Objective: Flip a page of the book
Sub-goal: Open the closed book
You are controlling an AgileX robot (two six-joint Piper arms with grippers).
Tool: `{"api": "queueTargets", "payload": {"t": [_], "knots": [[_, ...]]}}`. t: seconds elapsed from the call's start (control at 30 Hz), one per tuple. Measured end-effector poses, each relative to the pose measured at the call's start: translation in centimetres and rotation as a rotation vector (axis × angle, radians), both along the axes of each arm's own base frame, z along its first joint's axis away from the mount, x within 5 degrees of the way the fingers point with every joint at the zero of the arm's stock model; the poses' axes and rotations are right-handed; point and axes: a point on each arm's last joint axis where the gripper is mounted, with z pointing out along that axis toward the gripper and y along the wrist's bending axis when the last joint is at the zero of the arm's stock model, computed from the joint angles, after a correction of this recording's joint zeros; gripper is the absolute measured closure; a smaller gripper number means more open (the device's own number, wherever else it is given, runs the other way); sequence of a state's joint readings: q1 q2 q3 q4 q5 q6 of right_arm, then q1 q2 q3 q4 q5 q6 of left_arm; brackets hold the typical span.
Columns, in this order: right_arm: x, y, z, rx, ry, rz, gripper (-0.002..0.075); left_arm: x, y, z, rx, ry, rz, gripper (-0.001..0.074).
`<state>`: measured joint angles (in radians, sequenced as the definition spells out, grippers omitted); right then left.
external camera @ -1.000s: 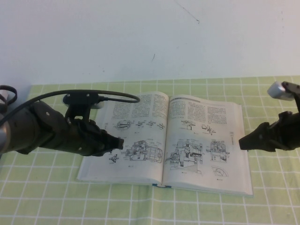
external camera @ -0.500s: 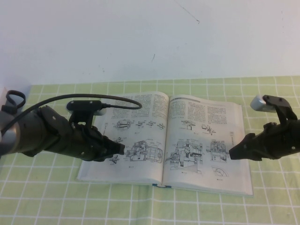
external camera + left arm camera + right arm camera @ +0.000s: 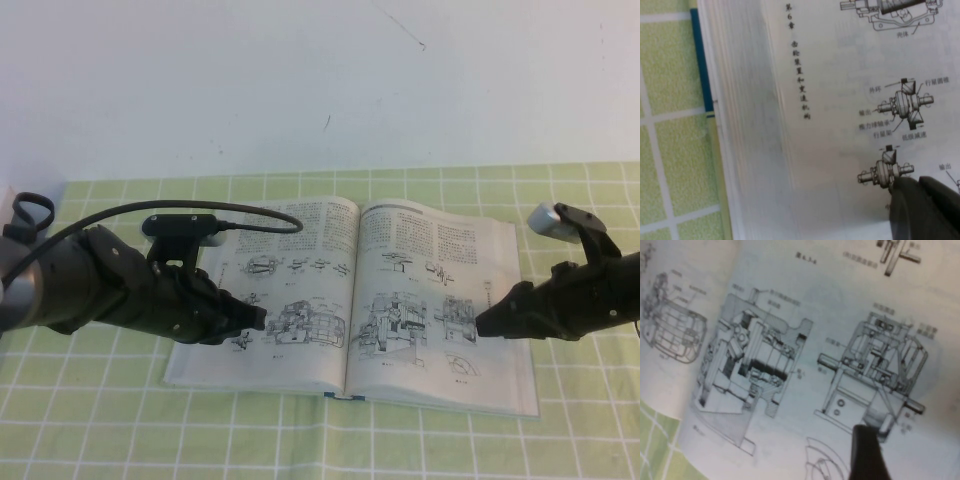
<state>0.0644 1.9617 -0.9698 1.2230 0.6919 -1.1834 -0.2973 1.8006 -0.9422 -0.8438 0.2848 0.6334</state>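
The book [image 3: 300, 240] lies open on the table, text above mechanical drawings on both pages. The right-hand page [image 3: 440, 270] bows up. My left gripper [image 3: 262, 318] is shut, its tip low over the left page's lower drawings; in the left wrist view the gripper [image 3: 920, 200] is next to a small gear drawing, near the book's page stack [image 3: 750, 125] and blue cover edge [image 3: 700, 65]. My right gripper [image 3: 480, 325] is shut, its tip over the right page's lower drawings. The right wrist view shows the tip [image 3: 864, 440] just above the page [image 3: 790, 315]; I cannot tell whether it touches.
A green checked cloth [image 3: 100, 430] covers the table around the book. A white wall [image 3: 300, 80] stands behind. The left arm's black cable [image 3: 250, 210] arcs over the book's top left corner.
My right gripper has moved left, from beyond the book's right edge to over the right page's drawings. My left gripper has dropped slightly, then stayed still.
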Motion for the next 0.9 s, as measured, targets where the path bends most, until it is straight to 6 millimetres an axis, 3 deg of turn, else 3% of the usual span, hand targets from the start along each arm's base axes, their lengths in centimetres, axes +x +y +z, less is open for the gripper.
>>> {"api": "queueTargets", "payload": {"t": [0.37, 0.6, 0.9], "knots": [[0.4, 0.5, 0.8, 0.061, -0.005, 0.01, 0.0339, 0.0, 0.0, 0.0, 0.0, 0.0, -0.001, 0.0738], [1.5, 0.0, 1.5, -0.029, 0.01, 0.037, 0.0339, 0.0, 0.0, 0.0, 0.0, 0.0, -0.001, 0.0738], [1.4, -0.3, 0.2, -0.085, 0.097, 0.039, 0.0339, 0.0, 0.0, 0.0, 0.001, -0.003, 0.002, 0.0738]]}}
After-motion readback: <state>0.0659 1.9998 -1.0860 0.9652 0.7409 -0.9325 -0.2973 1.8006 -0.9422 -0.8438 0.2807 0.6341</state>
